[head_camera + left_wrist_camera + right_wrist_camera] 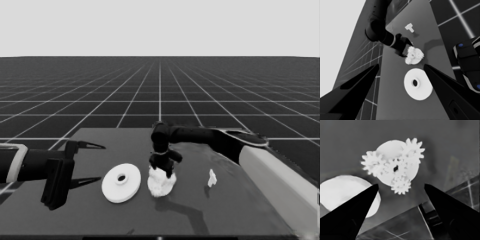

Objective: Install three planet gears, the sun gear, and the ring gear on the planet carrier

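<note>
1. The right gripper (162, 172) hangs directly above the smaller round part (161, 185) mid-worktop (240, 210).
2. The larger round part (121, 182) lies just left of it.
3. A thin white piece (212, 178) sits to the right.
4. The left gripper (92, 164) waits at the left end.

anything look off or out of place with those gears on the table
Nothing looks damaged or spilled. The small white toothed gears sit meshed on the smaller white round part, their teeth overhanging its rim. The larger white round part lies flat beside it, apart. The right gripper hovers over the gears; the left gripper waits open.
</note>
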`<state>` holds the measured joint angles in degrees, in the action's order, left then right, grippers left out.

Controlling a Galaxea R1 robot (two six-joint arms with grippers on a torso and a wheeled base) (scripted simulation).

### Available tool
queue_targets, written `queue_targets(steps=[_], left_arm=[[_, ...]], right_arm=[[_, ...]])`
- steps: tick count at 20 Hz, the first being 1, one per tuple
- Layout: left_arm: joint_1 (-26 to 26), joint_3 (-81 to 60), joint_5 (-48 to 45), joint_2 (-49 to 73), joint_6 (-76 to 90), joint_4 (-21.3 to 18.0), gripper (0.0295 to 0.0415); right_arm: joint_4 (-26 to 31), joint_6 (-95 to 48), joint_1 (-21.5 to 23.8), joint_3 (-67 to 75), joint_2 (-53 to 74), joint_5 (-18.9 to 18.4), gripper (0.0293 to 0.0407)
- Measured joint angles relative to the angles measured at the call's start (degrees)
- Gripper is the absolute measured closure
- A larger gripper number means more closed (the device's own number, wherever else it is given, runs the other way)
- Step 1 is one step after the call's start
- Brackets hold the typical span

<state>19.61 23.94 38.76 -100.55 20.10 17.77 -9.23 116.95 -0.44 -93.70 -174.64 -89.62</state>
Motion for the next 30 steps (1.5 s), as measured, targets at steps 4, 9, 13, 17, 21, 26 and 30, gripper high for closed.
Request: queue_targets(steps=[4,9,13,17,21,26,30], left_arm=[[0.0,0.0,0.0,0.0,0.0,0.0,0.0326],[0.0,0.0,0.0,0.0,0.0,0.0,0.0326],[0.0,0.0,0.0,0.0,0.0,0.0,0.0326],[0.0,0.0,0.0,0.0,0.0,0.0,0.0326],[0.83,9.12,54.12,-28.37,-56.48,18.38,0.0309],[-2.4,45.67,53.4,-42.27,-88.93,-20.94,0.0325],[-11.24,48.38,49.72,-42.6,-89.87,-13.82,0.0326]], right_arm=[[10.55,-31.11,12.94,0.39,-0.22,-0.95,0.0315],[11.97,-35.7,14.27,-0.35,-0.36,-0.9,0.0315],[-25.55,-91.01,-15.56,62.06,62.63,19.18,0.0314],[-30.12,-97.91,-19.43,70.44,72.61,21.66,0.0315],[-30.67,-98.73,-19.84,71.41,73.71,21.96,0.0315],[-30.74,-98.84,-19.88,71.53,73.84,22.0,0.0315],[-30.75,-98.85,-19.88,71.54,73.84,22.01,0.0315]])
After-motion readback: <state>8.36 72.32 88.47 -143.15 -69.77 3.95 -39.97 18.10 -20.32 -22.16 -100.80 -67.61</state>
